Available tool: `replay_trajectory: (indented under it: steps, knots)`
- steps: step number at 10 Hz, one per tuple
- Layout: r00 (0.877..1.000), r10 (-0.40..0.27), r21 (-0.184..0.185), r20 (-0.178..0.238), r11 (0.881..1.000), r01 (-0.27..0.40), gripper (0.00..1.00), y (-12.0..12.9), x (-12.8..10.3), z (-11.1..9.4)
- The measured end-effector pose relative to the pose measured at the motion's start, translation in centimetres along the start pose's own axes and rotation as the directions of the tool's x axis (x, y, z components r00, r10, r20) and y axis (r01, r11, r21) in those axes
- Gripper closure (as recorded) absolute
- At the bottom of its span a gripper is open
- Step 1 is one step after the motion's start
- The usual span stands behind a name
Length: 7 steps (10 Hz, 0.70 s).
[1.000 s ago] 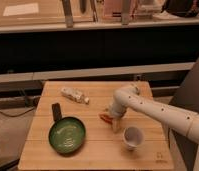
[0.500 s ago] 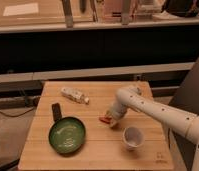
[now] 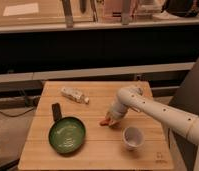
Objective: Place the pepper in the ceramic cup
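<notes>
Camera view gives me the wooden worktop (image 3: 93, 155) from the near side. My gripper (image 3: 112, 120) is down at the worktop's middle, right of centre, its fingers drawn in on the pepper (image 3: 104, 122), whose orange tip pokes out to the left and lies on the wood. I see the ceramic cup (image 3: 133, 136) upright just near-right of the gripper, showing only its pale inside. On the near left sits the green pan (image 3: 67, 135), showing only its green bottom. A clear bottle (image 3: 74, 94) lies on its side far left.

Green pan (image 3: 67, 136), clear bottle (image 3: 74, 95) on wooden table (image 3: 100, 154)
</notes>
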Motion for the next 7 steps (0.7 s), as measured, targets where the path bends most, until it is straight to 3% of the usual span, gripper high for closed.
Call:
replay_trajectory:
  steps: [7]
  knots:
    - [0.996, -0.055, 0.049, 0.065, 0.997, 0.052, 1.00, -0.3, -1.4, -1.6]
